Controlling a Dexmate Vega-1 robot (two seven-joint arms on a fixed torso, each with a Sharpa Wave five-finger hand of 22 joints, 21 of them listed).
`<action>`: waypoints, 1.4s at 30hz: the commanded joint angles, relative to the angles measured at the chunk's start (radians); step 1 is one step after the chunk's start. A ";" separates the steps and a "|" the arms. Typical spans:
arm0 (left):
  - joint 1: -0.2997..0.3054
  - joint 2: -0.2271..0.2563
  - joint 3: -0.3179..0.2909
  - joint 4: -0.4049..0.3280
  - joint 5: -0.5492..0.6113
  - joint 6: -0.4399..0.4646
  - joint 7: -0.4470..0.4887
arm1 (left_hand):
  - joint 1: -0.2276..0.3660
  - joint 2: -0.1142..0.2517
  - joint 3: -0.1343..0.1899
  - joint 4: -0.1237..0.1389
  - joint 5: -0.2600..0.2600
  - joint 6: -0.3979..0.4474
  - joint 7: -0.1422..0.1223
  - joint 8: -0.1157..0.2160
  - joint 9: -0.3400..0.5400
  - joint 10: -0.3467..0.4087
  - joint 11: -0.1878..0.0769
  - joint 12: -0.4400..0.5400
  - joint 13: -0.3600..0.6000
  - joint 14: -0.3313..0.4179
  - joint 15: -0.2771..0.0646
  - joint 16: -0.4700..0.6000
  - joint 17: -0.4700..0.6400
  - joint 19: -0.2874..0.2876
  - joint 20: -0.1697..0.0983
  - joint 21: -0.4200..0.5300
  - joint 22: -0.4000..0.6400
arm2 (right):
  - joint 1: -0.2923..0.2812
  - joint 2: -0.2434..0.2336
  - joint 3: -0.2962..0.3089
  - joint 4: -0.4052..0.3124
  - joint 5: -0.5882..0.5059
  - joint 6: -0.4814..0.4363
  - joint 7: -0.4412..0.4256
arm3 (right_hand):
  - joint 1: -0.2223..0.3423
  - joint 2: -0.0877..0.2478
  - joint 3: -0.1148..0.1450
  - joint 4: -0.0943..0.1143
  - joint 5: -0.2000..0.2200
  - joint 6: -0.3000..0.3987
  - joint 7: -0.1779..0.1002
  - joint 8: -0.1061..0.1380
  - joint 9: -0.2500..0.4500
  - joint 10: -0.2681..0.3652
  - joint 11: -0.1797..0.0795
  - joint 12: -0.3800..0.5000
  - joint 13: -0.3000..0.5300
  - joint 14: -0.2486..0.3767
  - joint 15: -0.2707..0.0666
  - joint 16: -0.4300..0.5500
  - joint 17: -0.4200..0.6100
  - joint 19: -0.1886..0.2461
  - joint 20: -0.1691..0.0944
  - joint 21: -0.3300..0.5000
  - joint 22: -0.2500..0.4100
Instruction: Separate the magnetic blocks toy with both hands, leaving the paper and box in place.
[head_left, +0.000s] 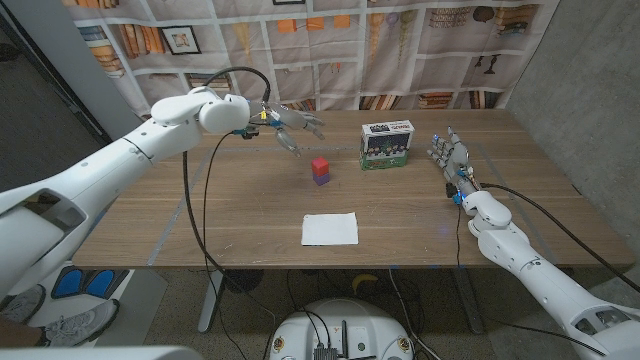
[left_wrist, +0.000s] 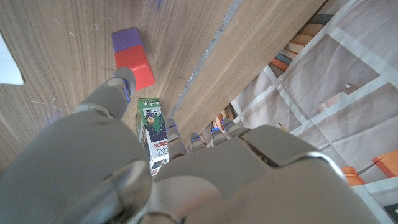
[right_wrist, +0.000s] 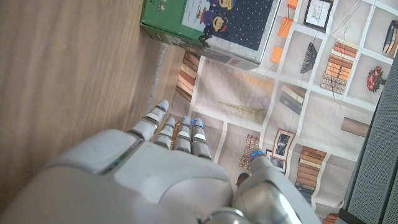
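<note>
While both hands hang open, box (head_left: 386, 143) flanks blocks (head_left: 320, 170); paper (head_left: 329, 229) nearer.

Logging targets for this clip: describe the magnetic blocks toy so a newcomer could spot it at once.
On the wooden table, look near the middle, just left of the green box and beyond the white paper. The magnetic blocks toy is a small two-cube stack, red on purple, the only brightly coloured cube shape there.
</note>
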 joint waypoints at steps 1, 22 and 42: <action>0.008 -0.022 0.025 0.003 0.093 -0.020 0.020 | 0.014 -0.001 -0.006 -0.001 -0.001 -0.016 0.005 -0.003 0.003 -0.011 0.000 0.002 0.005 -0.085 0.004 0.000 0.004 -0.012 -0.002 0.003 0.003 | 0.006 0.005 -0.001 0.010 0.004 -0.006 0.000 | 0.007 -0.002 0.008 -0.004 0.002 0.000 0.001 0.001 0.002 0.005 0.000 -0.001 0.001 0.004 0.005 0.007 0.000 0.011 -0.001 0.004 0.002; 0.044 -0.044 0.050 0.001 0.206 0.009 0.101 | 0.029 -0.004 -0.017 0.000 -0.002 -0.054 0.036 -0.002 0.005 -0.039 0.009 0.003 0.005 -0.088 0.010 0.005 0.004 -0.012 0.011 0.011 0.003 | -0.012 0.001 0.005 0.002 0.013 -0.007 -0.001 | 0.003 0.001 0.009 -0.004 0.000 0.004 0.000 0.001 0.002 0.009 0.003 0.000 0.001 0.006 0.006 0.010 -0.005 0.014 0.000 0.005 0.002; 0.025 -0.096 0.103 0.109 0.247 0.000 0.210 | 0.051 -0.004 -0.027 0.000 -0.003 0.003 0.035 0.032 0.007 -0.001 0.001 0.019 0.005 -0.039 0.003 0.018 0.003 0.030 0.013 0.023 0.003 | -0.011 -0.012 0.006 -0.003 0.018 -0.030 0.004 | 0.001 0.002 0.010 -0.004 -0.001 0.004 -0.001 0.000 0.002 0.010 0.004 0.000 0.001 0.007 0.007 0.011 -0.009 0.018 0.003 0.005 0.002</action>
